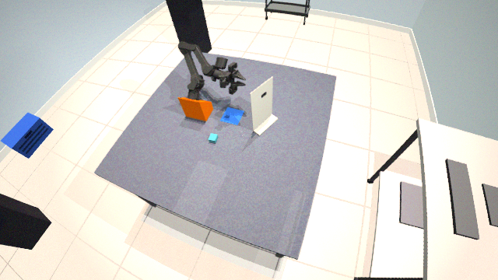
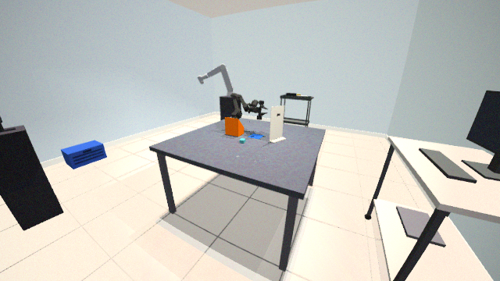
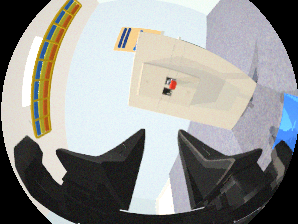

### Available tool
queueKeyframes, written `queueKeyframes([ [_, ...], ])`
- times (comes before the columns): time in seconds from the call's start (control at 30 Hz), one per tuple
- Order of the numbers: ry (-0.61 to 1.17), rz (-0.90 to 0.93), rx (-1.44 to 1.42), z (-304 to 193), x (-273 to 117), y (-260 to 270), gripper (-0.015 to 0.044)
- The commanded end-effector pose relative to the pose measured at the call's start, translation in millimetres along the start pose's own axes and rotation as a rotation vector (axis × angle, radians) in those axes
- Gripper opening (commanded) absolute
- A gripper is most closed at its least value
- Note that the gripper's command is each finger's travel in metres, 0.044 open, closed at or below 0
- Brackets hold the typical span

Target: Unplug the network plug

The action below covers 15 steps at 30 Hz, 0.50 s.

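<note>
The cream upright panel [image 1: 261,106] [image 2: 276,125] [image 3: 220,90] stands on the table. In the wrist view a small red piece, seemingly the plug [image 3: 172,85], sits at the dark socket openings [image 3: 166,92] on its raised plate. The tab is too small to make out. My gripper [image 1: 245,81] [image 2: 267,111] [image 3: 161,133] is partly open and empty, in the air on the arm's side of the panel, apart from it. The fingers do not reach the plug. The blue square [image 1: 235,119] [image 2: 256,136] [image 3: 287,122] lies flat on the table between the arm's base and the panel.
An orange slanted block [image 1: 197,110] [image 2: 233,127] stands beside the arm's base. A small cyan block [image 1: 212,138] [image 2: 242,140] lies on the grey table [image 1: 249,175] [image 2: 234,156], nearer the top and exterior views than the blue square. The panel's foot [image 1: 266,125] spreads on the table.
</note>
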<state>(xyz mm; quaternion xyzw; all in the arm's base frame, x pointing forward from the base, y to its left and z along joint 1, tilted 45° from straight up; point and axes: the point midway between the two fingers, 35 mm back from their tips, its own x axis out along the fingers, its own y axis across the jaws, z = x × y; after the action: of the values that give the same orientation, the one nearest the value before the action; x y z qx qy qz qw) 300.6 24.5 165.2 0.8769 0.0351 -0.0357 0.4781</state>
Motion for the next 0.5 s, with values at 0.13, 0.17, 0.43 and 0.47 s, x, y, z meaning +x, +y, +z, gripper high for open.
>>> queueKeyframes([
  [0.13,-0.008,-0.014,0.211,6.9,-5.6,-14.5,0.0156],
  [0.17,-0.008,-0.014,0.211,6.9,-5.6,-14.5,0.0156],
  [0.43,-0.008,-0.014,0.211,7.2,-0.7,-13.9,0.0156],
  [0.47,-0.008,-0.014,0.211,7.4,1.3,-13.7,0.0156],
])
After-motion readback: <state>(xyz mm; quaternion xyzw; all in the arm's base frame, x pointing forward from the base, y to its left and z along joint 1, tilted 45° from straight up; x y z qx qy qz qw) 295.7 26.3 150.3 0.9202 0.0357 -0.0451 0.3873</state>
